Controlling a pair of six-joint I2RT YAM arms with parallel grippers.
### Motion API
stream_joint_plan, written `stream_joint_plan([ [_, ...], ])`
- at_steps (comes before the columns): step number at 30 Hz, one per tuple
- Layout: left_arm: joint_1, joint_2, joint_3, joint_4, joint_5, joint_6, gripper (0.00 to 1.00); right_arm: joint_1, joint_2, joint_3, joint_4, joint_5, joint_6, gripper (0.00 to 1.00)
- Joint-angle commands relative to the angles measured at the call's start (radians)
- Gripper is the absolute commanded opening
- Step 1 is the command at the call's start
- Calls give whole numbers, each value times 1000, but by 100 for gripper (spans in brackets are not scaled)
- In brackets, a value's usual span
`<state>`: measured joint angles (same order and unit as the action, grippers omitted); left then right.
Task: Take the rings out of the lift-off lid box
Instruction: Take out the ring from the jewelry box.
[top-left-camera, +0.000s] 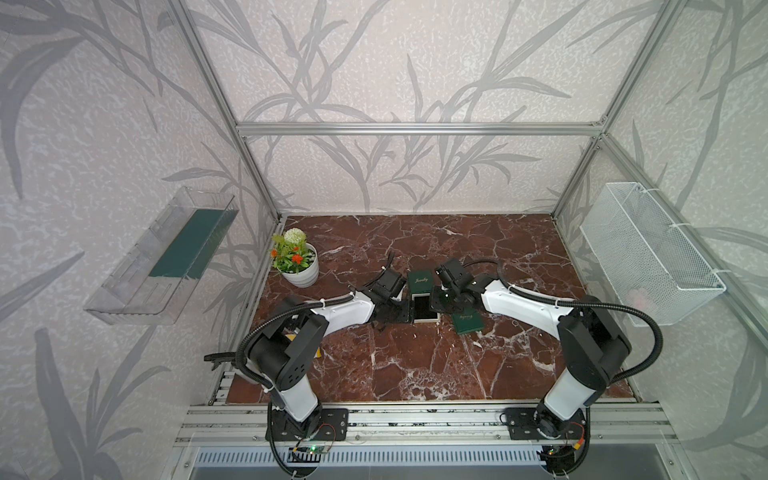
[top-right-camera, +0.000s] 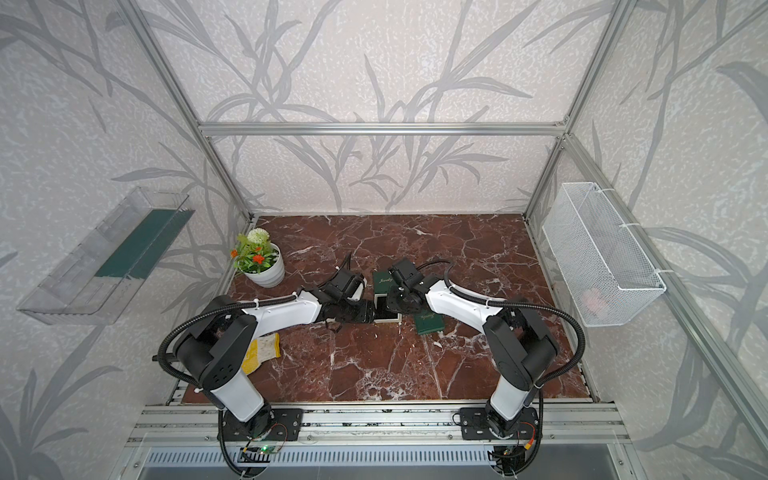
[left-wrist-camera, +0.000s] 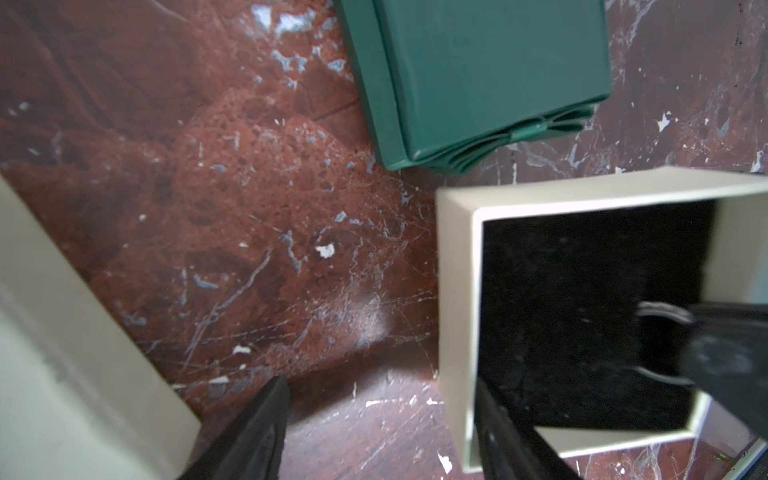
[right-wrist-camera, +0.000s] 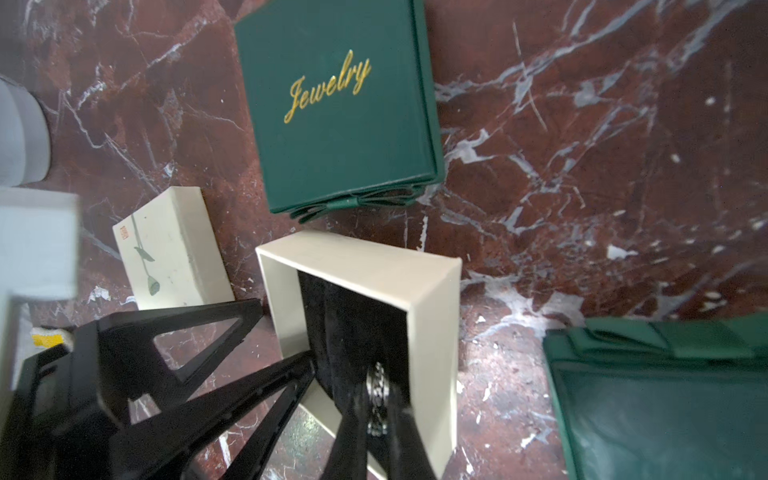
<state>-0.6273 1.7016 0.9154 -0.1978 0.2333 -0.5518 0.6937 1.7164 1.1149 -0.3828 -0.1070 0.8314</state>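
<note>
The lift-off lid box (top-left-camera: 427, 320) stands open at mid-table, cream with a black lining (left-wrist-camera: 582, 299). Its cream lid (right-wrist-camera: 174, 249), printed with a flower, lies beside it. My right gripper (right-wrist-camera: 378, 397) reaches into the box from the right and is shut on a patterned metal ring (right-wrist-camera: 376, 384). The same ring (left-wrist-camera: 658, 309) shows as a thin hoop in the left wrist view. My left gripper (left-wrist-camera: 380, 386) is open and straddles the box's left wall, one finger (left-wrist-camera: 503, 432) inside and the other finger (left-wrist-camera: 253, 428) well outside. Both grippers meet at the box in both top views (top-right-camera: 384, 307).
A green "Jewelry" box (right-wrist-camera: 332, 108) lies just behind the open box, and another green box (top-left-camera: 467, 322) to its right. A white flower pot (top-left-camera: 301, 268) stands at the back left. A yellow-white cloth (top-right-camera: 262, 351) lies under the left arm. A wire basket (top-left-camera: 648, 249) and a clear shelf (top-left-camera: 158, 257) hang on the side walls.
</note>
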Motion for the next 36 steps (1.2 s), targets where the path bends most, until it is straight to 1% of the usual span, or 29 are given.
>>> stream_joint_plan([
  [1, -6, 29, 11, -34, 18, 7, 70, -2, 37, -7, 2, -8, 5, 0],
  [5, -15, 34, 25, -33, 26, 13, 71, -2, 47, -11, 12, -16, 7, 0],
  [10, -30, 56, 51, -38, 27, 20, 75, -2, 46, -15, 34, -39, 13, 0],
  [17, -41, 110, 82, -80, -10, 18, 75, -7, 34, -10, 55, -67, 24, 0],
  [21, -40, 133, 82, -81, -6, 8, 75, -11, 21, -15, 64, -77, 37, 0],
  [22, -40, 139, 82, -84, -12, 4, 75, -11, 18, -18, 68, -79, 39, 0],
  [24, -40, 150, 82, -88, -21, 3, 69, -11, 14, -18, 73, -82, 46, 0],
  [28, -40, 178, 86, -90, -14, -5, 69, -13, 15, -11, 57, -68, 40, 0],
  [34, -40, 197, 96, -100, -17, -4, 67, -20, 8, -10, 63, -84, 47, 0],
  [35, -40, 202, 98, -101, -14, -4, 66, -22, 3, -11, 62, -80, 48, 0],
  [36, -41, 211, 101, -101, -10, -3, 62, -20, -4, -16, 64, -67, 48, 0],
])
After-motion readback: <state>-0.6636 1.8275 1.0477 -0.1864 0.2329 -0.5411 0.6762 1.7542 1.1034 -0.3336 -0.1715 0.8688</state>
